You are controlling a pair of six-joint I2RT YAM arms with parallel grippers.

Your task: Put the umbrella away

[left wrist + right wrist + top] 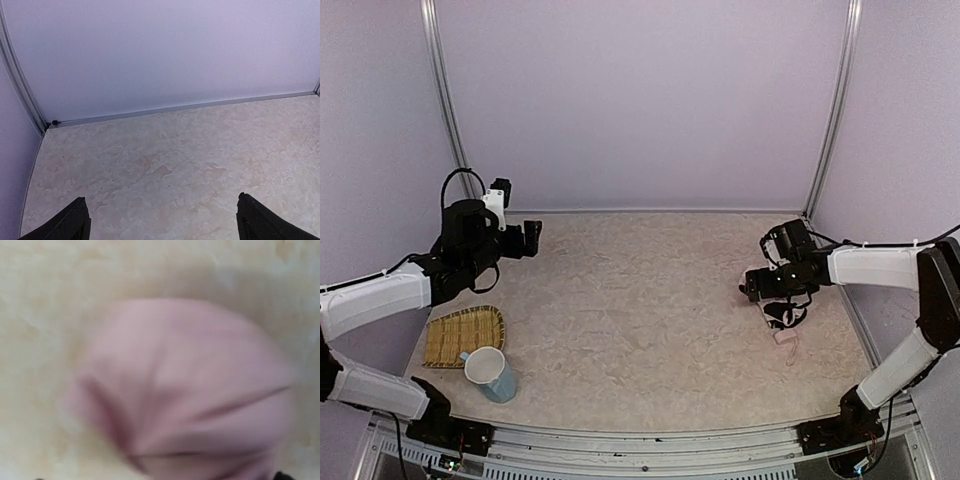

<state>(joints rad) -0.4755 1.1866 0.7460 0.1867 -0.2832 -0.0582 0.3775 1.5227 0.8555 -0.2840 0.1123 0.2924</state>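
The umbrella (786, 337) lies folded on the right side of the table; only a small pale pink end and a dark loop show beneath my right arm. In the right wrist view its pink fabric (185, 390) fills most of the picture, blurred and very close. My right gripper (776, 300) hangs directly over it, pointing down. Only its dark fingertips (281, 475) show, far apart at the bottom corners, so the right gripper (159, 478) is open with fabric below it. My left gripper (532, 238) is raised at the far left, open and empty (162, 220), facing the back wall.
A woven bamboo tray (465, 335) and a light blue mug (492, 374) sit at the front left. Pale walls with metal posts (832, 110) close in the table at the back and sides. The right wall stands close to the umbrella.
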